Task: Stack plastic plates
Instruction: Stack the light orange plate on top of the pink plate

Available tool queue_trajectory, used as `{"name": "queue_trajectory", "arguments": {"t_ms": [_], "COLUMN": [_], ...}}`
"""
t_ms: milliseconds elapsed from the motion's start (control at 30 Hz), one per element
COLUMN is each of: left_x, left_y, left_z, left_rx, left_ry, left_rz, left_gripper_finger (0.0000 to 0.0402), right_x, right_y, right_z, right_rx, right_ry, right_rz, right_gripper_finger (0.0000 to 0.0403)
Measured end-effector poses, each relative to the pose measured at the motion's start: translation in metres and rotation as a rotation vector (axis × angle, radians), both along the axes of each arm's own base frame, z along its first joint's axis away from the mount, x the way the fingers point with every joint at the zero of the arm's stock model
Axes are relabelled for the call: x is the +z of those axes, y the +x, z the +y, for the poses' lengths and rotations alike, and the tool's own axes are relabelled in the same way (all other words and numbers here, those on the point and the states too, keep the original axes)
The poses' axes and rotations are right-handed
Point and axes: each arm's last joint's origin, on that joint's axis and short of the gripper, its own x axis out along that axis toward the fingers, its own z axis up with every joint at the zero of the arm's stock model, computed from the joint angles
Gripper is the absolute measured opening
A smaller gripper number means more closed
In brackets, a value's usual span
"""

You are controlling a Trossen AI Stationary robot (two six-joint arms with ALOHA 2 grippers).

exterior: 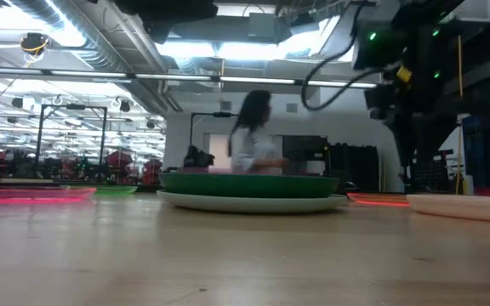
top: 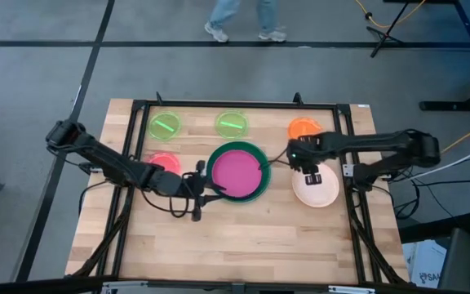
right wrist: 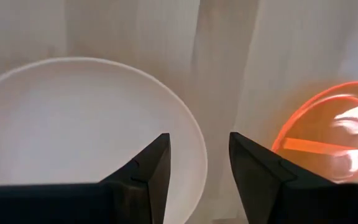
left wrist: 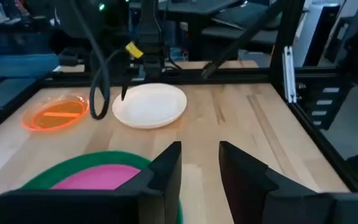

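The magenta plate (top: pixel 237 170) lies inside the dark green plate (top: pixel 255 191), mid-table. In the low view the green plate (exterior: pixel 249 184) rests on a pale plate (exterior: pixel 253 202). The peach plate (top: pixel 317 193) lies flat to its right, and the orange plate (top: pixel 302 127) lies beyond that. My left gripper (top: pixel 208 193) is part open and raised beside the green plate's near-left rim (left wrist: pixel 73 165). My right gripper (right wrist: pixel 199 168) is part open and points down over the peach plate's rim (right wrist: pixel 194 140), on the side toward the orange plate (right wrist: pixel 328 134).
Two lime green plates (top: pixel 165 125) (top: pixel 232 124) lie along the far edge, and a pink-red plate (top: pixel 163 162) lies at the left under my left arm. A black frame (top: pixel 351 147) borders the table. Bare wood lies along the near side. A person walks in the room behind.
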Motion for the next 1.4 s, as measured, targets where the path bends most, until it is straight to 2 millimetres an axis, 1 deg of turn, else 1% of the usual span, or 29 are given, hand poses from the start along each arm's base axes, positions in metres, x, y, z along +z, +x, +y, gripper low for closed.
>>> {"name": "queue_trajectory", "arguments": {"t_ms": [133, 233, 433, 567, 767, 900, 1200, 1233, 1400], "left_x": [0.001, 0.000, 0.000, 0.000, 0.000, 0.000, 0.000, 0.000, 0.000], "left_y": [0.000, 0.000, 0.000, 0.000, 0.000, 0.000, 0.000, 0.000, 0.000], "left_z": [0.001, 0.001, 0.001, 0.001, 0.001, 0.001, 0.001, 0.001, 0.001], "left_rx": [0.006, 0.008, 0.003, 0.002, 0.003, 0.004, 0.003, 0.003, 0.003], "left_ry": [0.003, 0.004, 0.025, 0.028, 0.029, 0.024, 0.022, 0.023, 0.023], "left_rz": [-0.002, 0.002, 0.005, 0.007, 0.007, 0.007, 0.007, 0.007, 0.007], "left_gripper_finger": [0.0101, 0.0101, 0.0101, 0.0101, 0.0101, 0.0101, 0.0101, 0.0101, 0.0101], "right_x": [-0.015, -0.026, -0.042, -0.049, -0.056, -0.058, -0.058, -0.057, -0.057], "right_y": [0.009, 0.013, 0.019, 0.021, 0.023, 0.024, 0.024, 0.024, 0.023], "right_z": [-0.012, -0.017, -0.020, -0.019, -0.019, -0.019, -0.019, -0.019, -0.018], "right_rx": [0.010, 0.015, 0.035, 0.044, 0.064, 0.085, 0.080, 0.078, 0.056], "right_ry": [0.010, 0.027, 0.062, 0.098, 0.107, 0.118, 0.130, 0.133, 0.133], "right_rz": [0.042, 0.083, 0.143, 0.161, 0.190, 0.193, 0.192, 0.192, 0.196], "right_gripper_finger": [0.0154, 0.0154, 0.0154, 0.0154, 0.0152, 0.0123, 0.0010, 0.0006, 0.0014]}}
